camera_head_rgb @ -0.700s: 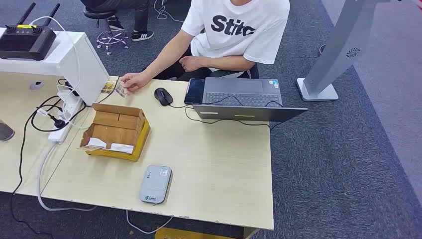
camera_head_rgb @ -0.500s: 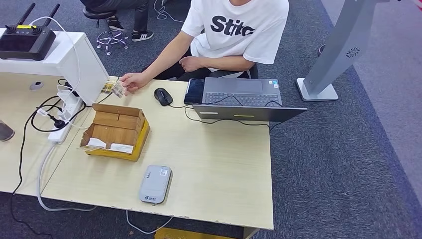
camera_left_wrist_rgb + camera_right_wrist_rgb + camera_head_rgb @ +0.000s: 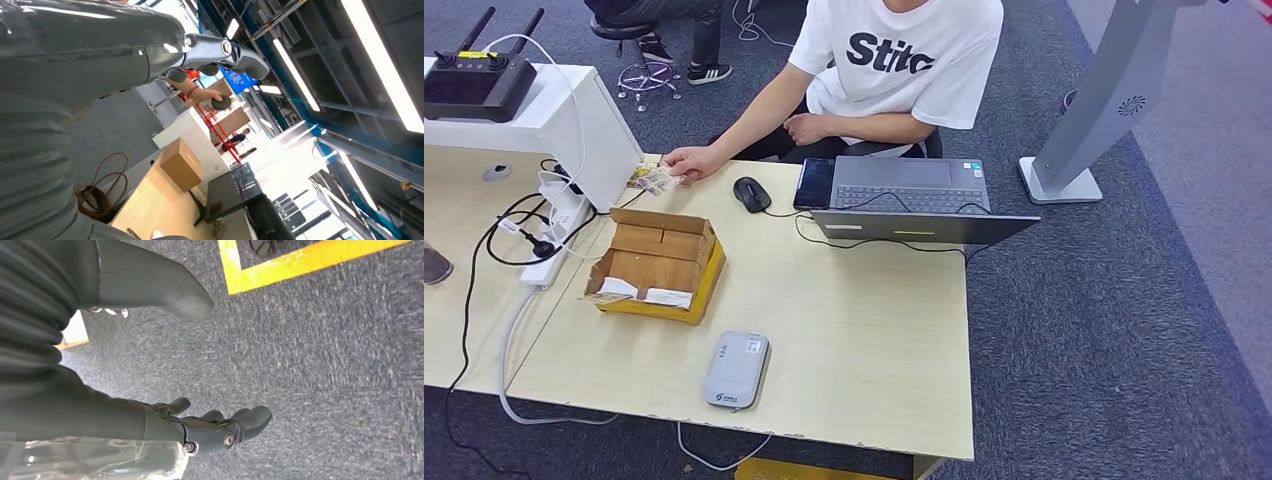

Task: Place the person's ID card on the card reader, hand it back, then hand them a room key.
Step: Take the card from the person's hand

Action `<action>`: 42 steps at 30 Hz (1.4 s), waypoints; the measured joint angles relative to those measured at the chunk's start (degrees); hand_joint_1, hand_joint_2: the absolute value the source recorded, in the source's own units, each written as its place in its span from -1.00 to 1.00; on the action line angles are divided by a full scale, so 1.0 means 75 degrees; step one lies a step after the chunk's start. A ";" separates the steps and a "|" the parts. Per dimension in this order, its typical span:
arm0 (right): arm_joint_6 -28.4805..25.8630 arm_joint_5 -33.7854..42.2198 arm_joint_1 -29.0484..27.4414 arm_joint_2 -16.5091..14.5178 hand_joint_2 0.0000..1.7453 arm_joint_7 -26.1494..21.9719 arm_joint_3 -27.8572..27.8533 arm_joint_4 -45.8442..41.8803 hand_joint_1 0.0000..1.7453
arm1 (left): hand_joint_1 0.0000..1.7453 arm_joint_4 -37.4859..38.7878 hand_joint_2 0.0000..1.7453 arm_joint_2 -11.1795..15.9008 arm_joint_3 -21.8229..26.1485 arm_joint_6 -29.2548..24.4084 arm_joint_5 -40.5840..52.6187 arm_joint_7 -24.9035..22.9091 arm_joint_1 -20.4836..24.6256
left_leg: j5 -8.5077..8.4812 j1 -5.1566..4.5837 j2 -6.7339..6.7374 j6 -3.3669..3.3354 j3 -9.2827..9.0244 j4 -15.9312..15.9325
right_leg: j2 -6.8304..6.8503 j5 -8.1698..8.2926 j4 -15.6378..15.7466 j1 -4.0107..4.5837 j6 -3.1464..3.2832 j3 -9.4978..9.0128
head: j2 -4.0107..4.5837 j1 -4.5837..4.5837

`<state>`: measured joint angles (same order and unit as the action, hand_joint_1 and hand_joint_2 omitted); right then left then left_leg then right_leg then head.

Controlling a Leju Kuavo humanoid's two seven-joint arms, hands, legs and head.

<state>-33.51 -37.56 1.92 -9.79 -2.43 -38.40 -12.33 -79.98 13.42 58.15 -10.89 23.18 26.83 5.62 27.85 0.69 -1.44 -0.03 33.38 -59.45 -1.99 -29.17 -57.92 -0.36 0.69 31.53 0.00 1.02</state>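
Wooden tabletop (image 3: 864, 330) held a grey card reader (image 3: 736, 369); beyond it, the person's hand (image 3: 686, 162) had lowered the ID card (image 3: 652, 179) onto the tabletop's far edge. Both robot hands (image 3: 220, 432) hung empty, fingers apart.

The right hand (image 3: 200, 365) hangs empty, fingers (image 3: 250, 417) apart, over grey carpet (image 3: 325, 365) with a yellow line (image 3: 300, 262).

The left hand (image 3: 150, 55) was raised, fingers stretched out and apart, holding nothing. The right hand (image 3: 165, 410) hung low, thumb and fingers spread wide, its palm empty.
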 joint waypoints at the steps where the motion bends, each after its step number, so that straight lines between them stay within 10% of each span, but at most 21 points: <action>1: 0.0032 -0.0023 0.0001 -0.0001 1.00 0.0023 0.0000 0.0000 -1.00 | -1.00 0.0099 1.00 0.0070 -0.0152 -0.0107 0.0068 -0.0057 0.0110 | -0.0002 0.0000 0.0002 0.0001 -0.0001 0.0000 | -0.0001 0.0002 0.0000 0.0000 0.0002 0.0000 | 0.0000 -0.0001; 21: 0.0540 -0.0599 0.0104 -0.0005 1.00 0.0468 0.0000 0.0029 -1.00 | -1.00 0.1295 1.00 0.0392 -0.4430 -0.1370 0.2434 -0.1367 0.2394 | -0.0011 -0.0001 0.0007 0.0003 -0.0001 -0.0012 | -0.0016 0.0018 -0.0002 -0.0001 -0.0002 -0.0010 | 0.0000 -0.0004; 42: 0.0937 -0.1097 0.0144 -0.0035 1.00 0.0694 0.0000 0.0029 -1.00 | -1.00 0.1547 1.00 0.0218 -0.8377 -0.0390 0.4548 -0.2636 0.3218 | -0.0011 0.0000 0.0009 0.0003 0.0012 -0.0013 | -0.0028 0.0023 -0.0005 -0.0001 -0.0007 0.0001 | 0.0000 -0.0001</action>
<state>-26.48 -45.79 3.00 -10.05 2.77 -38.40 -12.11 -68.38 15.05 -4.67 -13.81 57.29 7.06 29.76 27.77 0.69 -1.37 -0.01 33.47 -59.54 -2.20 -29.00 -57.96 -0.37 0.64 31.54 0.00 1.01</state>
